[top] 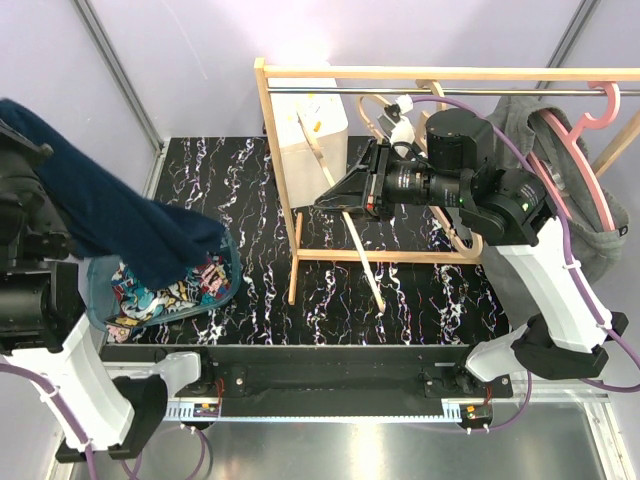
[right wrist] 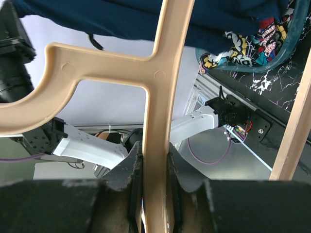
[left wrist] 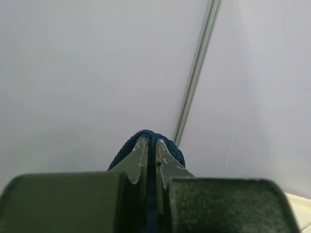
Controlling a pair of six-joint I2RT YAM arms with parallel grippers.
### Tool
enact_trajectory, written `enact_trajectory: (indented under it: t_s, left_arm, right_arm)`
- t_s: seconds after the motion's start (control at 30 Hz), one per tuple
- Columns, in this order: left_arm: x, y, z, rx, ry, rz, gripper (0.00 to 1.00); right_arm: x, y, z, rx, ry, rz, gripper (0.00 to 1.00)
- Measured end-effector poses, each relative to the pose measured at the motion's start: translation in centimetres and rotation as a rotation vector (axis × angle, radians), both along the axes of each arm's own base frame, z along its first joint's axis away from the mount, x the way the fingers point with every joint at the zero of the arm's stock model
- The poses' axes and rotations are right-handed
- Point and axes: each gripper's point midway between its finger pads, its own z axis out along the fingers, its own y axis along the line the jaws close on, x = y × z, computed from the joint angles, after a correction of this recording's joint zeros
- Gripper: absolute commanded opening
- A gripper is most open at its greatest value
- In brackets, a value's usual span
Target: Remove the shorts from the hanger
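Clenched in the left gripper [left wrist: 150,141]: the navy shorts [top: 110,225], free of any hanger, hanging down below it over the basket [top: 233,263], with the cartoon-print shorts [top: 165,297] already inside. Held tight in the right gripper [right wrist: 155,151]: the bare beige hanger [right wrist: 158,73]. Off to its right, left to do: the grey shorts [top: 603,240] on the pink hanger [top: 577,172].

Black table with white marble veining [top: 400,290], pale wooden clothes rack [top: 268,150] standing across it from centre toward 3 o'clock, metal rail [top: 310,90] just under its top bar, white box [top: 325,120] behind it at 12 o'clock, teal bin [top: 232,262] at 8 o'clock, lilac walls [top: 200,60].
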Motion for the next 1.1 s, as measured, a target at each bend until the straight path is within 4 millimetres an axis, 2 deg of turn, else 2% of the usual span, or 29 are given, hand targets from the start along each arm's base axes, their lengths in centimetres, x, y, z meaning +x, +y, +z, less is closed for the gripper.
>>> enact_trajectory:
  t_s: [0.03, 0.1, 0.17, 0.23, 0.3, 0.4, 0.53, 0.6, 0.67, 0.73, 0.8, 0.87, 0.93, 0.97, 1.0, 1.03, 1.1]
  left_arm:
    - [0.0, 0.0, -0.4, -0.004, 0.009, 0.001, 0.0]
    - [1.1, 0.0, -2.6, -0.041, 0.048, -0.009, 0.0]
    - [2.8, -0.1, -5.2, -0.078, 0.11, -0.019, 0.0]
    - [5.1, -0.2, -8.7, -0.135, 0.187, -0.034, 0.0]
    - [7.3, -0.6, -13.2, -0.198, 0.283, -0.053, 0.0]
    - [9.8, -1.5, -21.3, -0.295, 0.454, -0.098, 0.0]
    - [11.3, -3.5, -30.9, -0.476, 0.63, -0.191, 0.0]
    - [11.4, -5.1, -34.3, -0.588, 0.67, -0.251, 0.0]
    - [11.1, -6.7, -36.3, -0.683, 0.667, -0.31, 0.07]
    - [10.4, -7.9, -37.6, -0.766, 0.651, -0.346, 0.09]
    - [9.5, -8.4, -38.4, -0.824, 0.637, -0.345, 0.1]
    - [8.8, -8.4, -38.8, -0.867, 0.618, -0.327, 0.19]
    - [8.1, -8.3, -38.9, -0.893, 0.603, -0.302, 0.48]
    - [7.8, -8.1, -38.9, -0.901, 0.599, -0.284, 0.7]
    - [7.4, -7.9, -39.0, -0.913, 0.593, -0.262, 0.8]
    - [6.9, -7.6, -39.1, -0.92, 0.592, -0.235, 0.98]
    - [5.7, -7.2, -39.1, -0.931, 0.595, -0.19, 0.99]
  right_arm:
    - [0.0, 0.0, 0.0, 0.001, -0.001, 0.0, 0.0]
    - [0.1, 0.2, -0.2, 0.001, 0.001, 0.002, 0.0]
    - [0.2, 0.4, -0.5, 0.002, 0.008, 0.006, 0.0]
    - [0.4, 0.8, -1.1, 0.002, 0.021, 0.011, 0.0]
    - [0.5, 1.1, -2.2, -0.009, 0.039, 0.014, 0.0]
    - [0.5, 1.1, -3.6, -0.024, 0.061, 0.017, 0.0]
    - [0.2, 0.7, -3.5, -0.013, 0.048, 0.015, 0.0]
    - [-0.1, 0.3, -3.0, 0.001, 0.025, 0.012, 0.0]
    - [-0.3, -0.5, -2.3, 0.016, 0.0, -0.007, 0.0]
    - [-0.5, -1.2, -1.6, 0.03, -0.02, -0.024, 0.0]
    - [-0.6, -1.6, -1.1, 0.043, -0.038, -0.04, 0.0]
    - [-0.3, -1.9, -0.8, 0.052, -0.053, -0.063, 0.0]
    - [0.2, -2.1, -0.8, 0.053, -0.054, -0.086, 0.0]
    - [0.6, -2.1, -1.0, 0.051, -0.052, -0.099, 0.0]
    - [0.9, -2.0, -1.1, 0.051, -0.05, -0.107, 0.0]
    - [1.3, -2.0, -1.1, 0.051, -0.046, -0.117, 0.0]
    - [2.0, -1.6, -1.2, 0.054, -0.043, -0.133, 0.0]
